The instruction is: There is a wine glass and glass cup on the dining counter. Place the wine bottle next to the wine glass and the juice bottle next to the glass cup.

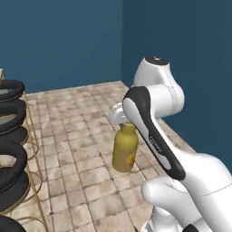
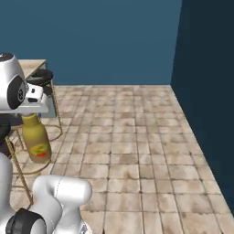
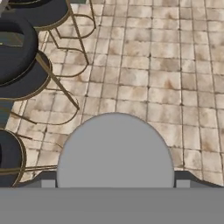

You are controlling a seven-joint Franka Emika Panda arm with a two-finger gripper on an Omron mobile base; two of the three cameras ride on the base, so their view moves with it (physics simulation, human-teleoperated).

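The juice bottle (image 1: 124, 152) is stout and yellow-ochre with a red-orange label, and it hangs upright above the tiled floor. My gripper (image 1: 122, 120) is shut on its neck from above, beside the white arm. From the right base view the juice bottle (image 2: 37, 139) hangs under the gripper (image 2: 30, 112) at the far left. In the hand view its grey cap (image 3: 116, 151) sits between the fingertips of the gripper (image 3: 116, 181). A beige corner of the dining counter (image 2: 33, 65) shows behind the stools. The wine bottle, wine glass and glass cup are out of view.
Black round bar stools (image 1: 10, 113) on thin gold frames line the left side, close to the bottle; the stools (image 2: 41, 77) (image 3: 22, 65) also show in the other views. Beige tiled floor (image 2: 137, 137) stretches to dark blue walls (image 1: 68, 36) ahead and on the right.
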